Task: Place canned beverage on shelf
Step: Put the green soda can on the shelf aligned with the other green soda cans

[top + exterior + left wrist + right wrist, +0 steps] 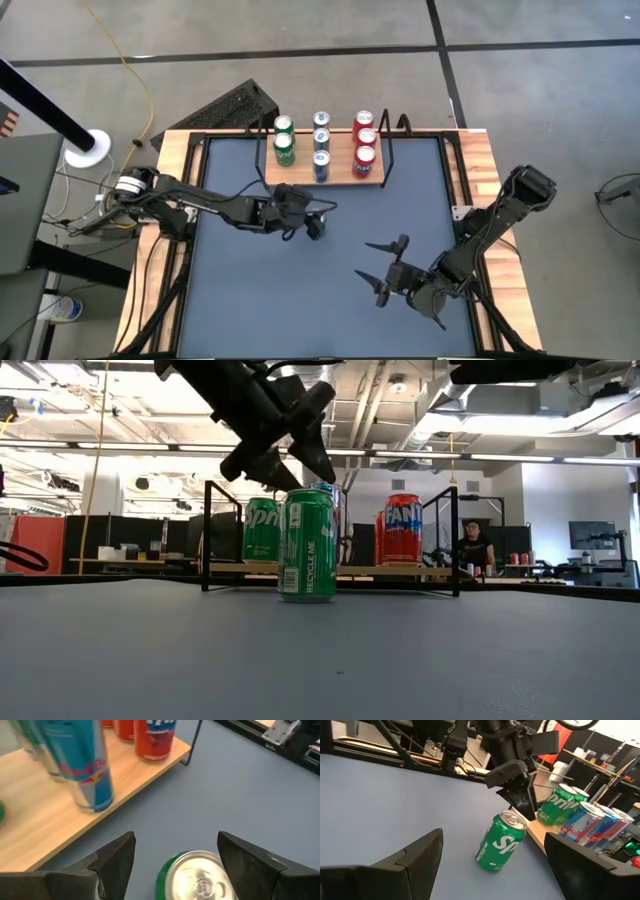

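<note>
Green can (307, 544) is standing upright on the bench (250, 300), just short of the shelf (325, 178); left gripper (318, 222) is hovering above with jaws spread, unpinched. Right gripper (385, 268) is waiting apart, jaws spread.

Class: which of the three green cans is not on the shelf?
The green can standing alone on the table under the left gripper; the other two stand on the shelf.

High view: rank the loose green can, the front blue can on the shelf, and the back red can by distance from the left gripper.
From the left gripper:
1. Loose green can, on the table directly under the open fingers.
2. Front blue can, shelf's middle row.
3. Back red can, shelf's right row, far end.
</note>
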You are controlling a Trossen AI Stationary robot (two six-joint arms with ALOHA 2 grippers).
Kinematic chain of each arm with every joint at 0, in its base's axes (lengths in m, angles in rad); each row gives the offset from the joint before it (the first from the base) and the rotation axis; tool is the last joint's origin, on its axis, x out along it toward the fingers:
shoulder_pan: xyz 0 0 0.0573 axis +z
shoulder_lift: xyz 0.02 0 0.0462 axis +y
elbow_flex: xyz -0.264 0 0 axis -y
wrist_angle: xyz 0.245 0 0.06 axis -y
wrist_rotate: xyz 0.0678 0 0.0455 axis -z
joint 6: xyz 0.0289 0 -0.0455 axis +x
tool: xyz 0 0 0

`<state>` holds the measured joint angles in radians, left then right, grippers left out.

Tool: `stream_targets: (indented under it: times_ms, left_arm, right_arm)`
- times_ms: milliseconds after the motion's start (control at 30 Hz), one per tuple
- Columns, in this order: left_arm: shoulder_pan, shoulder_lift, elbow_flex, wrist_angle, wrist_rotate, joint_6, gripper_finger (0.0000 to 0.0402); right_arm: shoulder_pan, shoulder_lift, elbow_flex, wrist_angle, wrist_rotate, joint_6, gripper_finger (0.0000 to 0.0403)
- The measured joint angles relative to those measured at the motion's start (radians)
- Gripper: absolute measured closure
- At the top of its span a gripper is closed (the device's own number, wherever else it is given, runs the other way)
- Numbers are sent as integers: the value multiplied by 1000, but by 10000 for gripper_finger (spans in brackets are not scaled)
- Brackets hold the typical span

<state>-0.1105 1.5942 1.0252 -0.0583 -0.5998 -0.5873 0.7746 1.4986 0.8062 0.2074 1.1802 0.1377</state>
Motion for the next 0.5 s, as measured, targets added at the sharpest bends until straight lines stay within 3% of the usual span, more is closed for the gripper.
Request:
stream_targets:
  times_ms: [500]
  left_arm:
    - [-15, 44, 1, 5, -33, 31, 132]
  right_arm:
    - [-33, 27, -1, -8, -47, 19, 58]
